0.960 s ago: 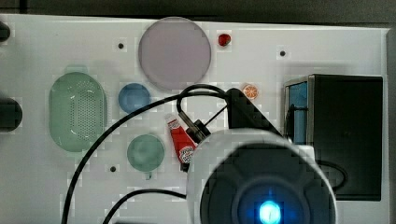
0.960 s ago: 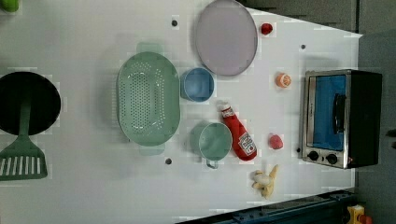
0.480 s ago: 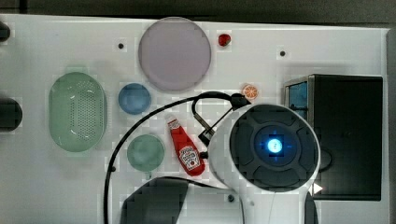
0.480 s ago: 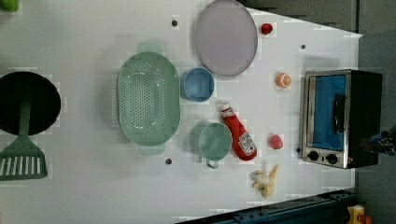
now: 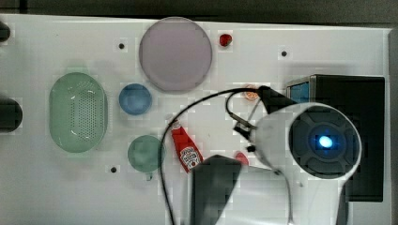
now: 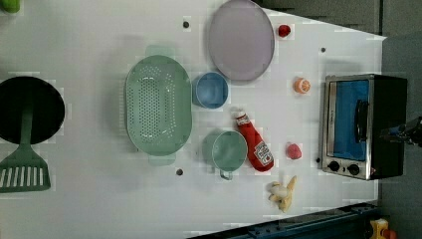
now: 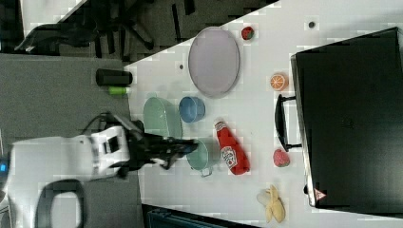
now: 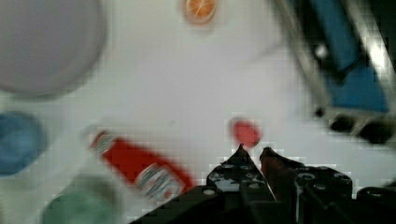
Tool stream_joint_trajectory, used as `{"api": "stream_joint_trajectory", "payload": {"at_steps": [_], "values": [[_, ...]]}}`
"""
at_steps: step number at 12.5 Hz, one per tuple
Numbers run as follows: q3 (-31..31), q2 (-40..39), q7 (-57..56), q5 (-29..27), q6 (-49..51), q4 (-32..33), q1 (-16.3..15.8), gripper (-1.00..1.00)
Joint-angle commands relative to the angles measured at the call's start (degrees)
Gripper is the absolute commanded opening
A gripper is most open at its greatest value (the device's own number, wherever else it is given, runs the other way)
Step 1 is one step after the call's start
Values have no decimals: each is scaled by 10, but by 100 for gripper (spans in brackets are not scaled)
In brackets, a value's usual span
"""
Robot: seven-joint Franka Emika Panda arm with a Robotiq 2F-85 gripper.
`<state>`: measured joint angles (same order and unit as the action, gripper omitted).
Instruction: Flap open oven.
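The oven (image 6: 363,127) is a black box at the left view's right, with a silver frame, a blue door and a dark bar handle (image 6: 362,121); the door looks closed. In the right view the oven (image 7: 351,118) shows its black top and the handle (image 7: 280,121) sticking out. In the top view my arm (image 5: 309,140) covers much of the oven (image 5: 366,93). In the wrist view my gripper (image 8: 253,151) is shut with nothing in it, above the white table near a red toy fruit (image 8: 245,132), and the oven (image 8: 345,70) lies off to one side of it.
A ketchup bottle (image 6: 255,144), green cup (image 6: 226,150), blue bowl (image 6: 211,90), green colander (image 6: 158,105) and purple plate (image 6: 241,40) lie in the table's middle. An orange slice (image 6: 301,85), a red fruit (image 6: 293,151) and a banana (image 6: 283,193) sit before the oven. A black pan (image 6: 27,109) is far left.
In the top view my arm has swung right, over the oven. The fingers have come closer together. The objects on the table have not moved.
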<state>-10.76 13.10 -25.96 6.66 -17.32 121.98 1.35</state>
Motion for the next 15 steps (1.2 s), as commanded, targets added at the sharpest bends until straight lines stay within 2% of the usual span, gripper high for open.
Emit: {"api": "stream_joint_trajectory", "payload": {"at_steps": [1,5,12,15], "values": [[-33,-12,-174,11,-76,38,19,-65],[-81,-57,-279,23,-169,51,27,-65],[-126,-154,-304,24,-282,52,31,-65],[-129,-184,-321,23,-292,53,31,-65]]}}
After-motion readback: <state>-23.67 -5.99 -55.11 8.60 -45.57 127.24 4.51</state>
